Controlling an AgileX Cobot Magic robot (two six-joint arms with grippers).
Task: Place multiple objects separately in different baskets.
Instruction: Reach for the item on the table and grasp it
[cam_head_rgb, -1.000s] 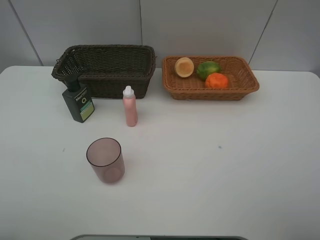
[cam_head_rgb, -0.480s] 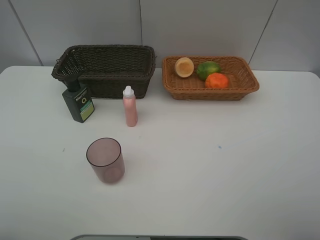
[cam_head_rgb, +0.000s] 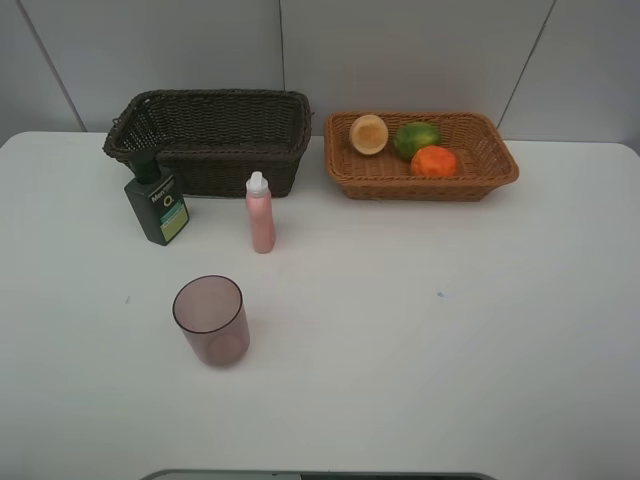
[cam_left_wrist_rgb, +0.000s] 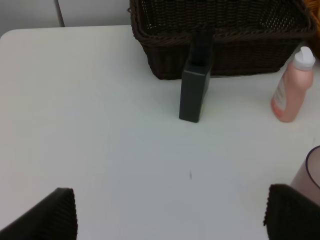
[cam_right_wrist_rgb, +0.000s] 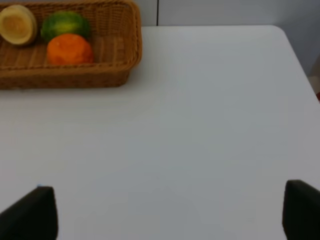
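Note:
The light tan basket (cam_head_rgb: 425, 186) at the back right holds the peach-like fruit (cam_head_rgb: 368, 133), the green fruit (cam_head_rgb: 416, 138) and the orange (cam_head_rgb: 433, 161). The dark brown basket (cam_head_rgb: 230, 172) at the back left looks empty. In front of it stand the dark green pump bottle (cam_head_rgb: 157, 206) and the pink white-capped bottle (cam_head_rgb: 260, 214). The mauve cup (cam_head_rgb: 210, 320) stands upright nearer the front. My left gripper (cam_left_wrist_rgb: 170, 202) is open over the table, short of the pump bottle (cam_left_wrist_rgb: 194, 92). My right gripper (cam_right_wrist_rgb: 169, 200) is open over the table, away from the tan basket (cam_right_wrist_rgb: 65, 79).
The white table (cam_head_rgb: 450, 330) ends at a grey wall behind the baskets. Its right edge shows in the right wrist view. Neither arm shows in the exterior high view.

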